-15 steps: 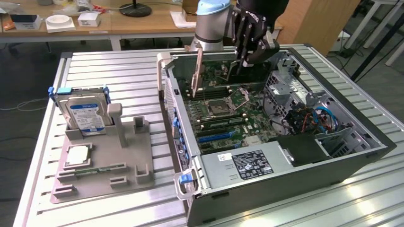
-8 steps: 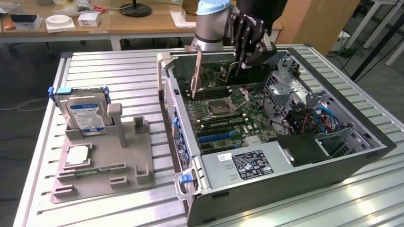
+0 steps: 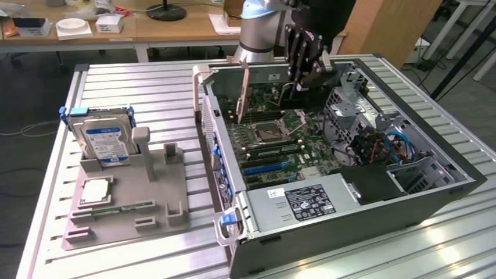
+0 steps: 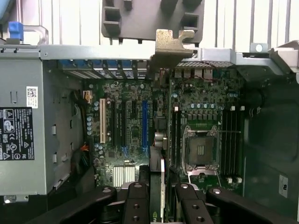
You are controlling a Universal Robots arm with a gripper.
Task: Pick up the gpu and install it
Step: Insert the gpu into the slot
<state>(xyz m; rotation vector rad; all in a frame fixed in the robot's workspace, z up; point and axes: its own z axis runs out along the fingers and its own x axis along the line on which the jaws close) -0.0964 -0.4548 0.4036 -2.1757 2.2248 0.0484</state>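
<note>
The gpu (image 3: pixel 268 96) stands on edge inside the open computer case (image 3: pixel 434 197), with its brownish-green board face toward the camera in the exterior view. My gripper (image 3: pixel 302 80) is shut on its end from above. In the wrist view the gpu (image 4: pixel 162 140) is seen edge-on between my black fingers (image 4: pixel 138 198). Its metal bracket (image 4: pixel 172 44) sits at the case's rear wall. The card lies over the motherboard (image 4: pixel 126 93), between the blue slot (image 4: pixel 144 123) and the processor socket (image 4: pixel 201 149). Whether it is seated in a slot cannot be told.
A grey fixture (image 3: pixel 132 195) on the exterior view's left carries the blue-labelled hard drive (image 3: pixel 104 142), a processor chip (image 3: pixel 94 190) and a memory stick (image 3: pixel 116 210). The power supply (image 3: pixel 310 200) fills the case's near end. Drive cages and cables (image 3: pixel 387 145) crowd its right side.
</note>
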